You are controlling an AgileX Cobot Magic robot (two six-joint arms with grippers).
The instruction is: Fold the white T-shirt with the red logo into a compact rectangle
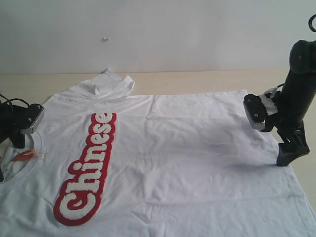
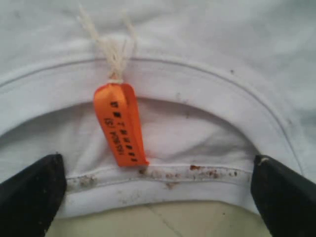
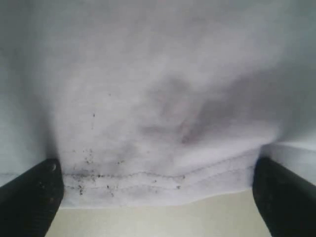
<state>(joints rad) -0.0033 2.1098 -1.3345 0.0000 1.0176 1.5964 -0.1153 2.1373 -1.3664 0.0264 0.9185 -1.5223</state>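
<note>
- The white T-shirt (image 1: 197,163) is seen spread out flat, front up, over most of the desk (image 1: 207,79); in the exterior view its neck lies at the left and its bottom edge at the right.
- The red logo (image 1: 86,170), the word "Chinese" in fuzzy white letters with a thick red outline, is laid across the chest. It runs from the near edge of the exterior view toward the far side.
- One sleeve (image 1: 111,86) is bunched and folded up at the far edge of the shirt.
- Soft creases are visible across the body of the shirt.
- The ribbed collar (image 2: 197,94) is shown in the left wrist view with small reddish-brown specks along its inner seam.
- An orange tag (image 2: 121,123) printed in black is tied to the collar by a pale string (image 2: 114,57) and lies inside the neck opening.
- The hem (image 3: 148,180) is shown in the right wrist view, double-stitched and dotted with dark specks, with bare desk just beyond it.
- The left hand (image 2: 158,195) is held over the collar with its jaws spread wide, one on either side of the neck opening; nothing is gripped.
- The right hand (image 3: 158,197) is placed at the hem, its jaws likewise spread wide and nothing gripped; whether the cloth is touched cannot be told.
- A plain white wall (image 1: 158,29) is seen behind the desk.
</note>
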